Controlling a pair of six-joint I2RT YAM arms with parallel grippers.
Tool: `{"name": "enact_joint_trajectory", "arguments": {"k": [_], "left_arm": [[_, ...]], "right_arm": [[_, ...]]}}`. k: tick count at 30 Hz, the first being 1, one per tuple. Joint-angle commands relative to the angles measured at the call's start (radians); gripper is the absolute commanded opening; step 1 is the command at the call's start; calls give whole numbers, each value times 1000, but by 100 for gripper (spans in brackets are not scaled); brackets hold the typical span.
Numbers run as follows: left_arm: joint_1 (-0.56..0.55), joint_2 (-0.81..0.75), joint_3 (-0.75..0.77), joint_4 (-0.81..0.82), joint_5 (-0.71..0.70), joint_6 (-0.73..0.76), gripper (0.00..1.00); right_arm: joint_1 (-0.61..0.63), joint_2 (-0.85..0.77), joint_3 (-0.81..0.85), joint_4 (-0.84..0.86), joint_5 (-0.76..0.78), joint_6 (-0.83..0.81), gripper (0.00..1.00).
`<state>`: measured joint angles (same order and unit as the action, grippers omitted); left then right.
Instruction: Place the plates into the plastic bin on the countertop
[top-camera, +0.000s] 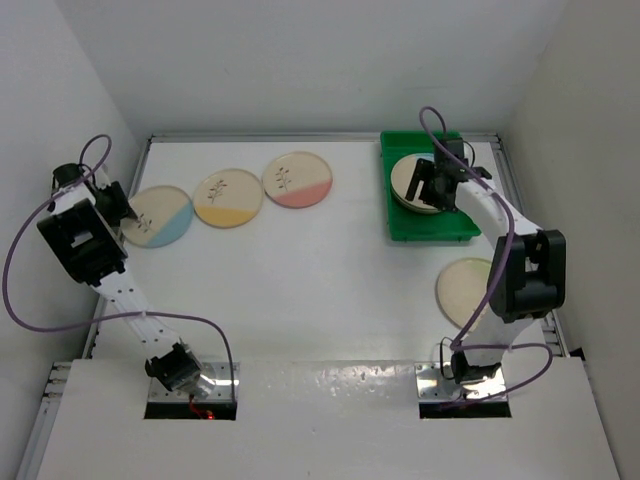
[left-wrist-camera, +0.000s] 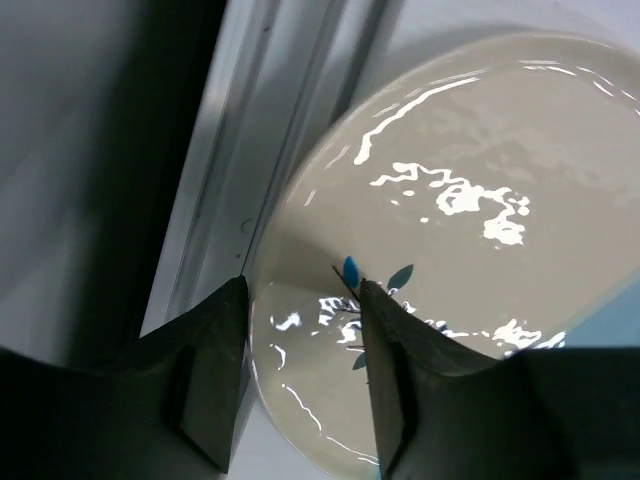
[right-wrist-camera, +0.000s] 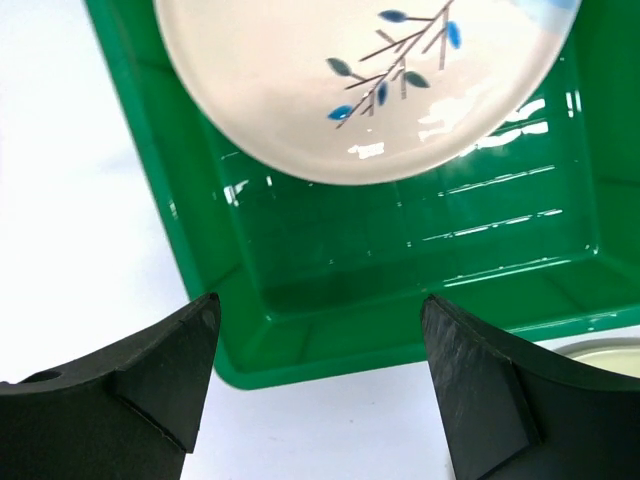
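The green plastic bin (top-camera: 455, 228) stands at the back right of the white countertop (top-camera: 330, 270) and holds a stack of cream plates (top-camera: 409, 180). The top plate (right-wrist-camera: 350, 80) bears a blue sprig. My right gripper (right-wrist-camera: 320, 300) hangs open and empty over the bin's wall (right-wrist-camera: 330, 345); in the top view the right gripper (top-camera: 434, 188) is above the stack. My left gripper (left-wrist-camera: 302, 283) is closing, its fingers astride the rim of the blue-segment plate (left-wrist-camera: 470, 200) lying at the far left (top-camera: 160, 215). One finger (left-wrist-camera: 400, 370) is over the plate, the other outside it.
A yellow-segment plate (top-camera: 228, 197) and a pink-segment plate (top-camera: 297, 180) lie at the back. A plain-looking cream plate (top-camera: 463, 285) lies near the right arm, in front of the bin, and shows in the right wrist view (right-wrist-camera: 600, 352). A metal rail (left-wrist-camera: 250, 150) and white walls border the counter.
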<state>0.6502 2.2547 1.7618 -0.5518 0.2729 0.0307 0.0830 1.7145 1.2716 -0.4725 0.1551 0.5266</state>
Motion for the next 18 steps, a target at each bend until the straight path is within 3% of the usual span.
{"name": "enact_joint_trajectory", "arguments": {"k": [1,2,5,7,10,13,18], "left_arm": [[18,42,11,-13,147,49,49],[19,42,11,-13,204,75,43],[29,42,-13,-22,238,120,11],[38,32,-27,-42,265,136,0],[51,23,-36,-101,325,198,0],[51,-6,-61,-178,397,351,0],[-7,-90,-154,-333,295,638,0]], "right_arm": [[23,-35,52,18,9,-22,80],[32,-39,66,15,20,-30,80],[53,-44,87,11,38,-42,80],[60,-46,95,11,44,-46,80],[80,-49,103,8,49,-62,80],[109,-50,104,11,37,-105,80],[214,-24,100,37,-51,-192,80]]}}
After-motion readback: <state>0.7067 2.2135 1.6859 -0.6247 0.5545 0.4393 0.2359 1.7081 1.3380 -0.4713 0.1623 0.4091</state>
